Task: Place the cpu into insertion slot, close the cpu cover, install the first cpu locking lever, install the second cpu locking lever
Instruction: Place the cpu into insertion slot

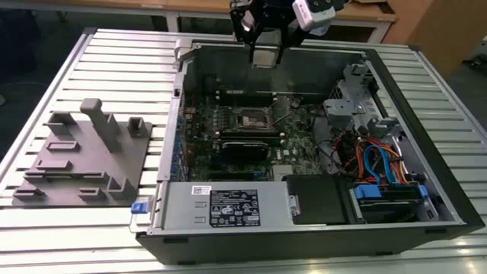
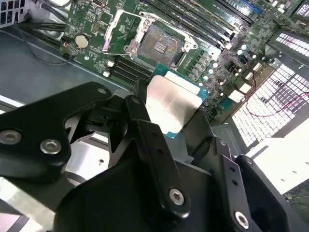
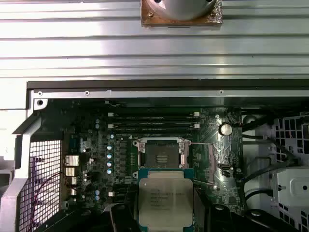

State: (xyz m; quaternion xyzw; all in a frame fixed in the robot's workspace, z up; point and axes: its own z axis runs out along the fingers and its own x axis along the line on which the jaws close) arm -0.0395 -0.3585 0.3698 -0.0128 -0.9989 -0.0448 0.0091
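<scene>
Exterior view: cpu [image 1: 264, 58] in hand [image 1: 265, 52]

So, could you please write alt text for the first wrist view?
The end effector grips the cpu, silvery top showing, over an open computer case. Past it, the insertion slot sits empty on the green motherboard.

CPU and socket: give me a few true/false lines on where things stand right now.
1. The jaws hold the cpu. True.
2. The cpu sits in the insertion slot. False: the slot's dark centre lies bare, and the cpu hangs above it in the jaws.
3. A grey fixture block lies outside the computer case, on the exterior view's left. True.
4. The computer case is shut. False: it lies open, with the motherboard showing.
</scene>
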